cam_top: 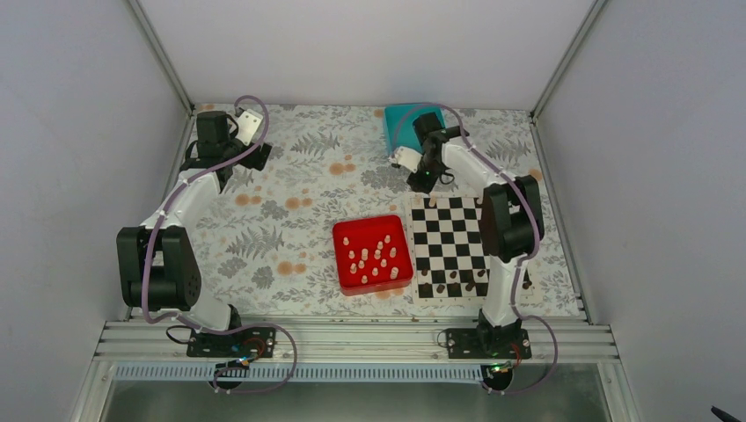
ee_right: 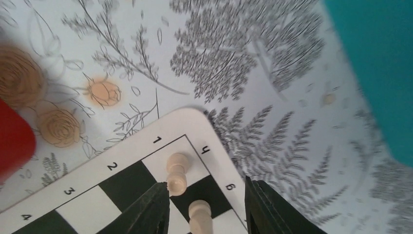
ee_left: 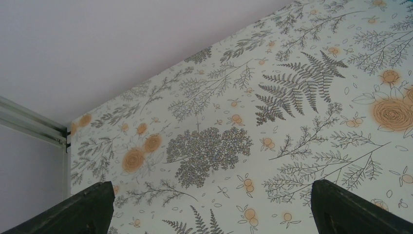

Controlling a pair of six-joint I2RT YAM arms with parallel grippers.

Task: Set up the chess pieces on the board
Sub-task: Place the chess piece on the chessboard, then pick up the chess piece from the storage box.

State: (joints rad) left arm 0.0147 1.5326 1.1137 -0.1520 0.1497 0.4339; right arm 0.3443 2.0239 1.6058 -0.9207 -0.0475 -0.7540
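Observation:
The black-and-white board (cam_top: 453, 248) lies right of centre, and its corner shows in the right wrist view (ee_right: 146, 139). Two pale pieces stand on that corner, one on the white corner square (ee_right: 177, 173) and one on the black square beside it (ee_right: 199, 214). My right gripper (ee_right: 207, 204) hangs open over this corner, and the nearer piece stands below its fingers without being gripped. Several pale pieces lie in the red tray (cam_top: 339, 259). Dark pieces stand along the board's near rows (cam_top: 453, 281). My left gripper (ee_left: 209, 209) is open and empty over the floral cloth at the far left.
A teal tray (cam_top: 400, 123) sits at the back, just behind the right gripper, and its edge shows in the right wrist view (ee_right: 384, 63). The red tray's corner shows at the left of that view (ee_right: 12, 141). Grey walls enclose the table on three sides.

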